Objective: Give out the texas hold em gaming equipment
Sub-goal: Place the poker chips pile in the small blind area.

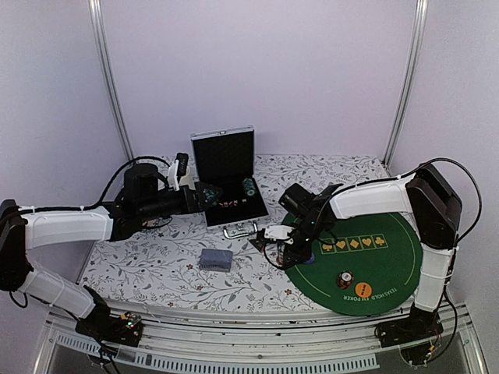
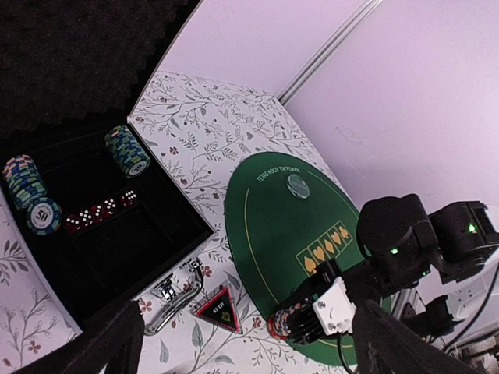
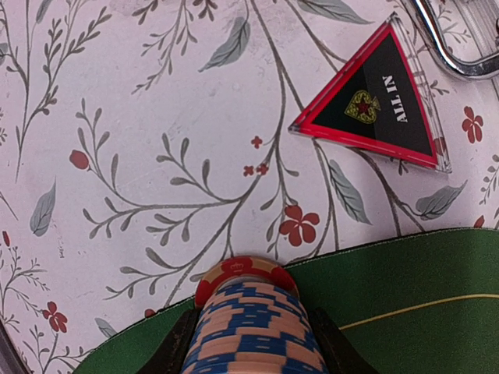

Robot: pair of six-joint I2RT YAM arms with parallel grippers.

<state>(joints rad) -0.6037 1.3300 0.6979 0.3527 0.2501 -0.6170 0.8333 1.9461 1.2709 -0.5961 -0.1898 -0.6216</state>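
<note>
While tight on chips [image 3: 248, 305], right pincer [image 3: 253, 349] by "ALL IN" marker [image 3: 374, 105]; left pincer [image 2: 251, 349] apart.

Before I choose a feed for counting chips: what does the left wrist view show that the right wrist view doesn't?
Left wrist only: the open black case with two chip rows and red dice, plus suit symbols printed on the green mat. Right wrist only: readable ALL IN lettering on the triangular marker. Both: that marker, the mat, and the chip stack held in the right gripper.
</note>
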